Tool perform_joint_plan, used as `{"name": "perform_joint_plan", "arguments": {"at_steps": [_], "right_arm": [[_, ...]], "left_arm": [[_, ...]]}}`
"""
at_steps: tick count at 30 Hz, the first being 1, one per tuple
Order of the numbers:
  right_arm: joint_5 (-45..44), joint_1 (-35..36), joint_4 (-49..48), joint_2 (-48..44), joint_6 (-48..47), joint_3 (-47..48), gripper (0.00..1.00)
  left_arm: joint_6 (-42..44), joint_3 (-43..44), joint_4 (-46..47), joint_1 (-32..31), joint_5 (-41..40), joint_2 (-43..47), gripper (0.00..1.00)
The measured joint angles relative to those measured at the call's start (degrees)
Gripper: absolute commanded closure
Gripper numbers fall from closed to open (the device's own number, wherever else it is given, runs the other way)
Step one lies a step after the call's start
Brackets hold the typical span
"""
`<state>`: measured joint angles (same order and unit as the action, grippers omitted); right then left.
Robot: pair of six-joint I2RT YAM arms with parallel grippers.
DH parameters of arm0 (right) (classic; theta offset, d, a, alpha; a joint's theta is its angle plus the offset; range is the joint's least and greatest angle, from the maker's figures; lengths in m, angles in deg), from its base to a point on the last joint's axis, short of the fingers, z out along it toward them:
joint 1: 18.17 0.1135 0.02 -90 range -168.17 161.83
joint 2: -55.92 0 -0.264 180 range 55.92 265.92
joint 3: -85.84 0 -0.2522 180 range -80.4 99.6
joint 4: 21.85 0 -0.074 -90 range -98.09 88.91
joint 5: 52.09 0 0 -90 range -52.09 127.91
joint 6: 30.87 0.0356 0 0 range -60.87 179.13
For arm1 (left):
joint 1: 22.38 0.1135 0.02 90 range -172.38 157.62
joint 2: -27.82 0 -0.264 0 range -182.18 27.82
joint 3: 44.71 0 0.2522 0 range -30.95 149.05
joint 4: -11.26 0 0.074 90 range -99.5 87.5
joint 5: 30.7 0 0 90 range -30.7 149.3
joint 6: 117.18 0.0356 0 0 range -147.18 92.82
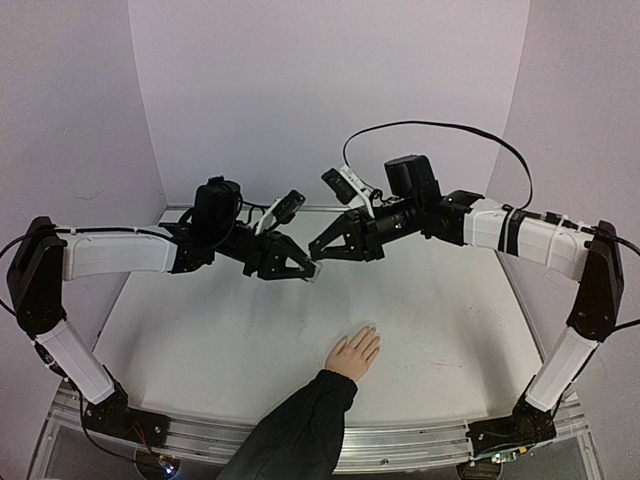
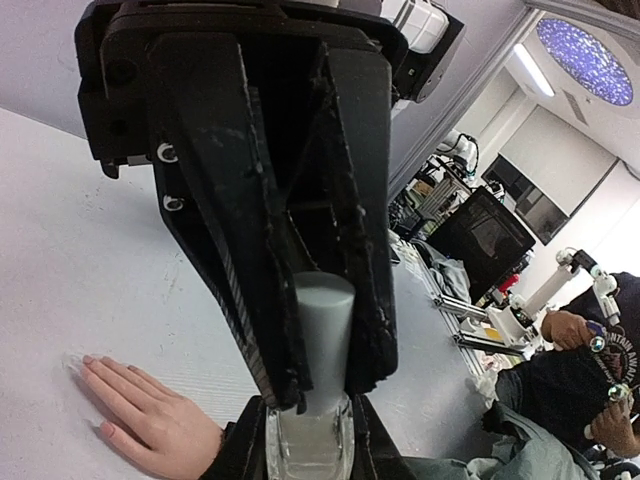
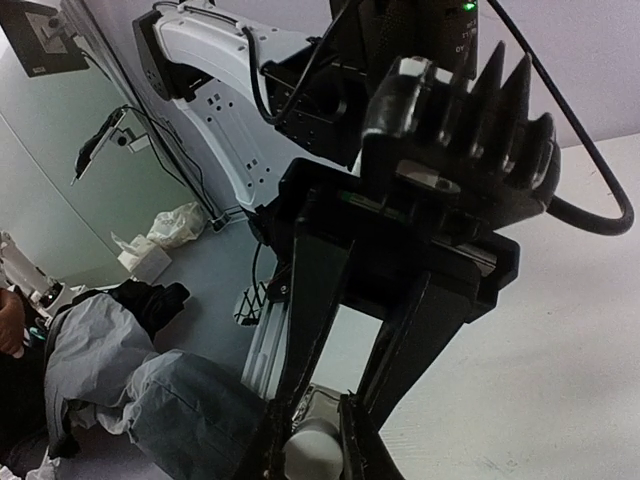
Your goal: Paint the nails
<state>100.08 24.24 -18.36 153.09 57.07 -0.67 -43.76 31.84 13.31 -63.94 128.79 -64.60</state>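
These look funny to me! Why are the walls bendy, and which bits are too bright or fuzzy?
Top external: the wide lens curves the wall corners and table edges. Left wrist: the ceiling light glares, and the close grey cap looks soft. Right wrist: the right hand is dark, its detail lost.

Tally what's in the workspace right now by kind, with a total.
End effectors: 2, the left end effector and the right end effector
bottle: 1, gripped between both
hand: 1, palm down
Total: 4
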Motion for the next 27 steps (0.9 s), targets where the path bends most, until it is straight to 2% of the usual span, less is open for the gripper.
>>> {"name": "perform_joint_plan", "arguments": {"at_steps": [2, 4, 6, 9, 13, 18, 22, 27], "right_arm": [[-2.2, 0.4, 0.2, -1.1, -0.3, -0.4, 0.58], [-7.3, 0.9, 0.5, -2.3, -0.4, -0.7, 0.35], [-12.9, 1.8, 0.4, -3.2, -0.2, -0.8, 0.21], [-21.7, 2.9, 0.4, -4.1, 1.0, -0.8, 0.10], [-31.2, 3.1, 0.5, -4.5, 5.8, -0.6, 0.09], [-38.7, 2.9, -0.8, -4.4, 17.6, 0.5, 0.12], [-40.4, 2.9, -3.9, -3.7, 25.2, 0.8, 0.17], [-42.2, 2.9, -5.7, -1.6, 31.5, 0.9, 0.29]], "left_arm": [[0.2, -0.4, 0.9, 0.0, -0.7, 0.3, 1.00], [0.5, -1.1, 1.6, -0.2, -4.9, 1.2, 1.00], [1.4, -2.6, 2.3, -0.4, -11.6, 2.6, 1.00], [3.8, -5.7, 2.2, -1.0, -24.5, 5.8, 1.00], [8.6, -9.2, 1.2, -2.8, -45.3, 10.1, 1.00], [14.5, -9.6, 0.6, -7.5, -65.0, 11.2, 1.00], [17.8, -9.6, 0.6, -10.3, -72.9, 11.2, 1.00], [19.1, -9.6, 0.6, -10.6, -77.0, 11.1, 1.00]]}}
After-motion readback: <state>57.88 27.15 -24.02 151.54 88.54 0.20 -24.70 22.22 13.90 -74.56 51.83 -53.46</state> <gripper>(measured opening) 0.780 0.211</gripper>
